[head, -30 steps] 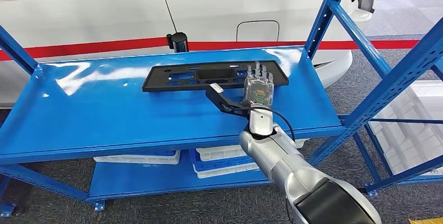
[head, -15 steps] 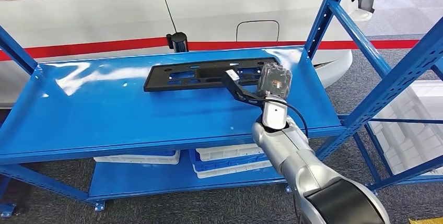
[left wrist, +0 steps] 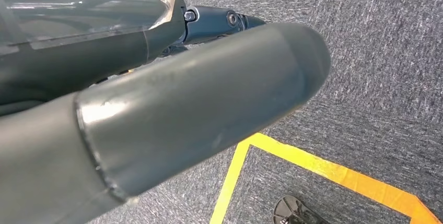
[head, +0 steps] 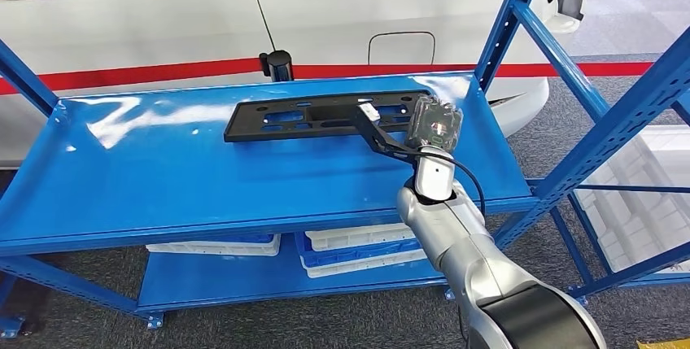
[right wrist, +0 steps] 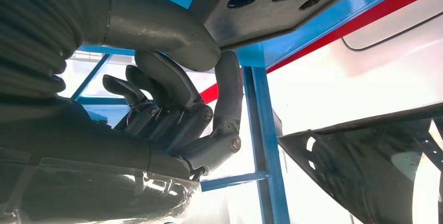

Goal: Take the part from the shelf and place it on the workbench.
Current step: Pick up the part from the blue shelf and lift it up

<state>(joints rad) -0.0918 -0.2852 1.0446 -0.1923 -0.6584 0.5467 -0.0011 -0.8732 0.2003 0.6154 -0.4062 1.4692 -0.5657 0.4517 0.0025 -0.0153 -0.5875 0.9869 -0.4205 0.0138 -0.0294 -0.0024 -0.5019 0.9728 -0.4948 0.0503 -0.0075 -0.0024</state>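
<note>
The blue metal shelf [head: 163, 162] fills most of the head view, its painted top glossy enough to throw back white glare, with slanted blue uprights at the right. Behind it stands a white vehicle body [head: 342, 15] with a red stripe.

On the shelf's far half lies the part [head: 313, 115], a long, flat, black plate of matt plastic or coated metal, pierced with rectangular cut-outs and small holes. Its long axis runs across the robot's front, left to right, roughly parallel to the shelf's front edge. It lies flat on the shelf.

The silver right arm reaches up from the lower right, and the right hand [head: 434, 124] sits at the part's right-hand end, so the part stretches away to the hand's left. This hand is plainly the nearer one. In the right wrist view, the thick grey thumb [right wrist: 156, 31] lies against one face of the plate's edge [right wrist: 271, 10] while the dark fingers [right wrist: 227, 93] curl toward the other side. It looks like a pinch on the end of the part, though the contact itself is partly hidden, so a firm hold cannot be confirmed.

The left hand [left wrist: 156, 109] hangs low over grey carpet [left wrist: 376, 51] crossed by yellow tape [left wrist: 324, 169]. Whether its fingers are apart or together cannot be told.
</note>
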